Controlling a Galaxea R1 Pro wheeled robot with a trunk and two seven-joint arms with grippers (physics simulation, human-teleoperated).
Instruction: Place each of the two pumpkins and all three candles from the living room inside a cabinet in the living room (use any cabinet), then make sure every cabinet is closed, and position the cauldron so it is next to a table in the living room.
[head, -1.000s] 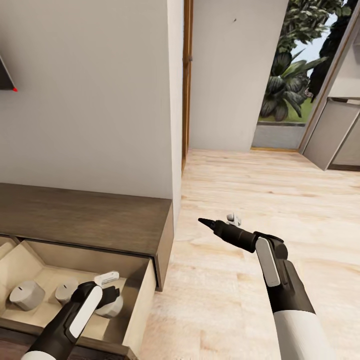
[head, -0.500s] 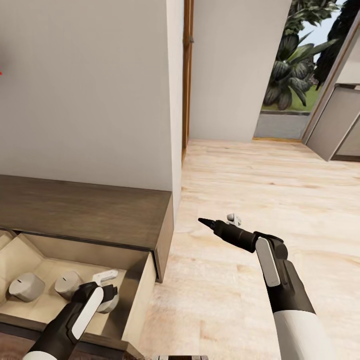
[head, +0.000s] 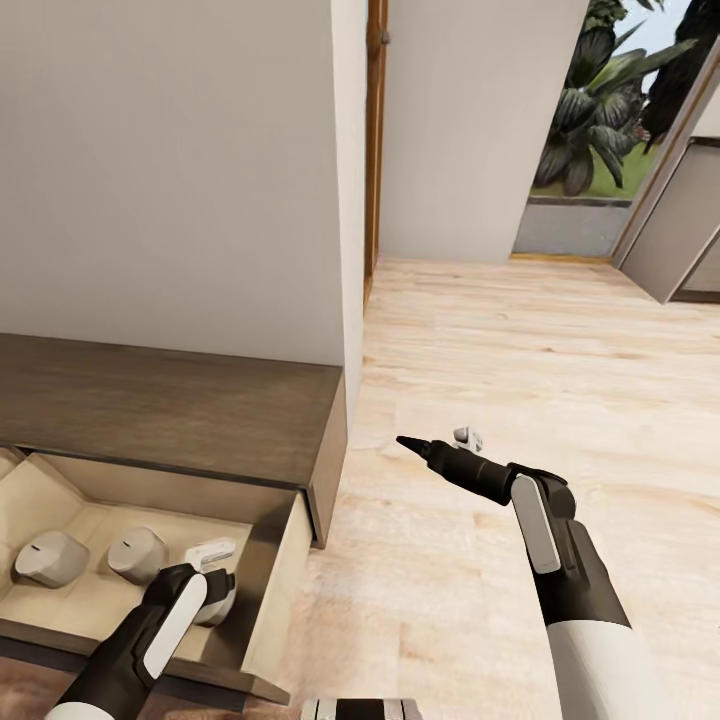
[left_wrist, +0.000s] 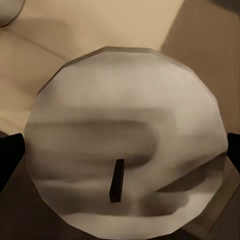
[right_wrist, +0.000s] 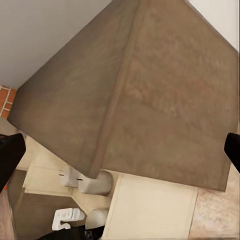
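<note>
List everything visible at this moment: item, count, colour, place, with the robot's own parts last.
candles: three, cream-white, inside the open drawer; one sits right under the left gripper.
cabinet: one, dark brown, against the white wall, drawer pulled out.
drawer: one, pale wood inside, open.
floor: light wood planks.
plants: green, outside the far opening.
left gripper: over the drawer, fingers spread on both sides of the nearest candle.
right gripper: dark, held over bare floor, holding nothing.
</note>
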